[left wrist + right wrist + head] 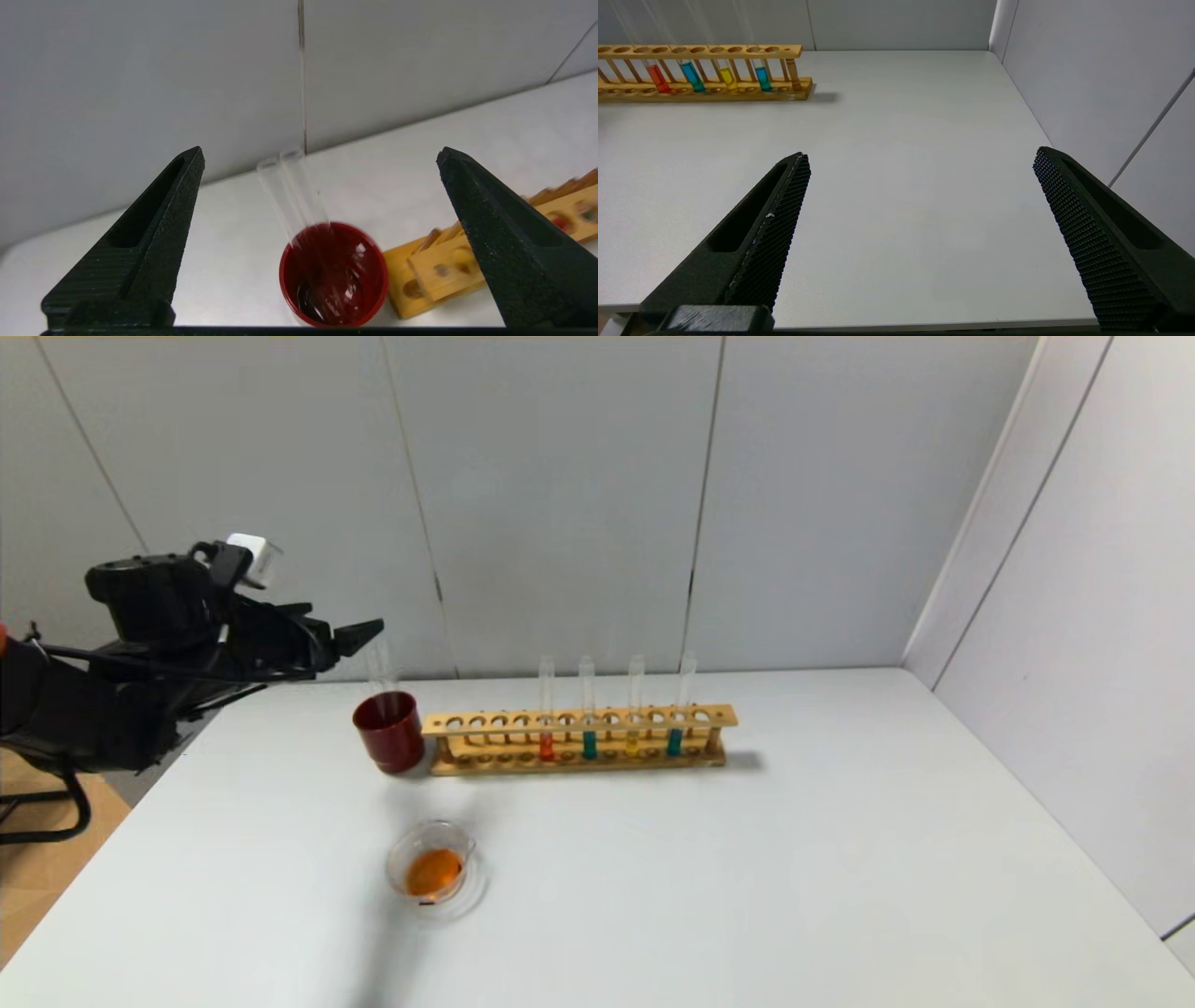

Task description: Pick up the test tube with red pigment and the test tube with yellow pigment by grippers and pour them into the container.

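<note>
The left end effector (359, 637) hangs in the air at the far left of the tabletop (747, 877), just above and to the left of a dark red cup (388, 732). Its fingers (140, 247) are spread wide and grip nothing. 2 empty clear tubes (292, 196) lean inside the cup, their open tops sticking out above its rim, apart from the spread fingers.

Touching the cup on its right is a wooden rack (579, 739), standing near the back wall. 4 tubes stand upright in it. From the left they are the tube with red liquid (546, 745), a tube with teal liquid (589, 744), the tube with yellow liquid (632, 743) and a 2nd teal tube (674, 742).

The glass dish (432, 870) sits alone nearer the front, below the cup and well apart from the rack. It holds a pool of orange liquid.

The right end effector (920, 196) does not show in the head view. Its own wrist camera shows both fingers (756, 242) wide apart and empty, over bare tabletop on the right side, with the rack well off to its left.
</note>
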Robot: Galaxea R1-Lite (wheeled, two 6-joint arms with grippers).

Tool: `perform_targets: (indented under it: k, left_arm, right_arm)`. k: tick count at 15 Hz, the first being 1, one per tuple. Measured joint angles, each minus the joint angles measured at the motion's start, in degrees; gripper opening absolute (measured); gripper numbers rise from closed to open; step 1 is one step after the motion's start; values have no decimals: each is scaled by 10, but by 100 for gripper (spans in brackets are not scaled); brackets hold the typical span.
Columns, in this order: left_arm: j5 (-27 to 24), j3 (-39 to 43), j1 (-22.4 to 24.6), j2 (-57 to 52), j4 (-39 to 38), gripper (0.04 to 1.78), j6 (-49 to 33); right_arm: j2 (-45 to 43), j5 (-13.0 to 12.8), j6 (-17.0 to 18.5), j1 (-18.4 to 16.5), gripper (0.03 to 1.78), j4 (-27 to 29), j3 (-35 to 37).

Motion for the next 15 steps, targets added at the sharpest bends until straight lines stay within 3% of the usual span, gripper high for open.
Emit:
perform_targets:
  k: [4,11,15]
  left_arm:
    - [0,29,-4,-152,66,175,20]
    - [31,73,-12,-446,307,175,31]
    - [62,159,-12,-569,324,175,29]
  right_arm:
    - [0,0,0,0,175,0,0]
    - [0,0,0,0,175,0,0]
    - [0,0,0,0,175,0,0]
